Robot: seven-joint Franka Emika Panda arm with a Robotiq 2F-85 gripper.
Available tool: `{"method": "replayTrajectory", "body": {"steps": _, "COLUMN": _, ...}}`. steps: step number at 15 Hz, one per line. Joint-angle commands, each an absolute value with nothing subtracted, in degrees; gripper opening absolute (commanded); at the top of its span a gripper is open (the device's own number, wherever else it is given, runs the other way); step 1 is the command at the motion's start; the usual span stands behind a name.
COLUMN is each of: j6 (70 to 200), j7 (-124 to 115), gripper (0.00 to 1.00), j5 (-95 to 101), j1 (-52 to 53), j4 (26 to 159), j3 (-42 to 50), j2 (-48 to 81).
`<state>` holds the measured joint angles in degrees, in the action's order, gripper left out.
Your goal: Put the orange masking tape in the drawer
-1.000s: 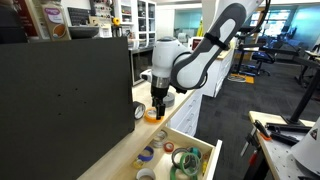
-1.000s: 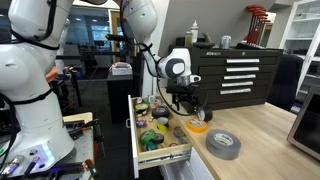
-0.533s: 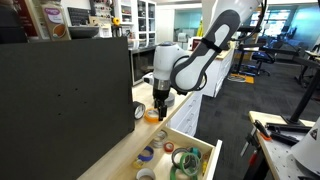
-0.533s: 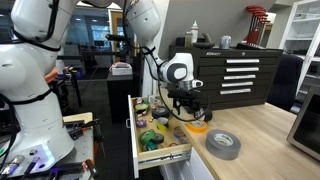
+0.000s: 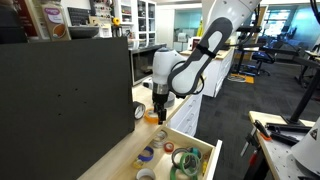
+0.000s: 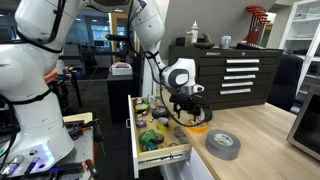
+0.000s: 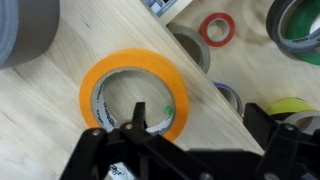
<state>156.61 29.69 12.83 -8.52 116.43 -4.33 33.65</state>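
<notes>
Orange masking tape [image 7: 130,62] lies flat on the bench [image 7: 40,110] in wrist view. Grey roll [image 7: 25,30] is top-left, and your jaws are spread wide right over the ring, not gripping it. In both ext. views the tape [image 5: 152,117] [image 6: 197,127] sits at the bench edge, just beside the open drawer [image 6: 160,152]. Jaws hang low over it, and the drawer holds other rolls.

Grey tape roll [image 6: 223,144] lies on wooden counter [image 6: 272,136]; red ring [image 7: 216,28], perhaps tape.
</notes>
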Motion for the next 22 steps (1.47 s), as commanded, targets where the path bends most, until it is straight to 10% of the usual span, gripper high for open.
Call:
{"method": "replayTrajectory", "body": {"steps": 1, "j6": 156.72, "j7": 32.51, "gripper": 1.0, "j5": 12.33, "j1": -10.0, "j4": 113.72, "j3": -5.51, "j2": 36.19}}
{"method": "replayTrajectory", "body": {"steps": 3, "j6": 156.6, "j7": 32.98, "gripper": 1.0, "j5": 12.21, "j1": -10.29, "j4": 112.77, "j3": -5.67, "j2": 37.19}}
{"method": "replayTrajectory", "body": {"steps": 4, "j6": 156.53, "j7": 33.22, "gripper": 0.75, "j5": 12.0, "j1": -10.57, "j4": 112.54, "j3": -5.85, "j2": 37.43}}
{"method": "replayTrajectory", "body": {"steps": 15, "j6": 156.85, "j7": 34.62, "gripper": 0.07, "j5": 11.43, "j1": -12.58, "j4": 112.34, "j3": -6.5, "j2": 36.93}}
{"method": "replayTrajectory", "body": {"steps": 22, "j6": 156.17, "j7": 32.4, "gripper": 0.05, "j5": 12.69, "j1": -10.09, "j4": 115.09, "j3": -5.16, "j2": 31.04}}
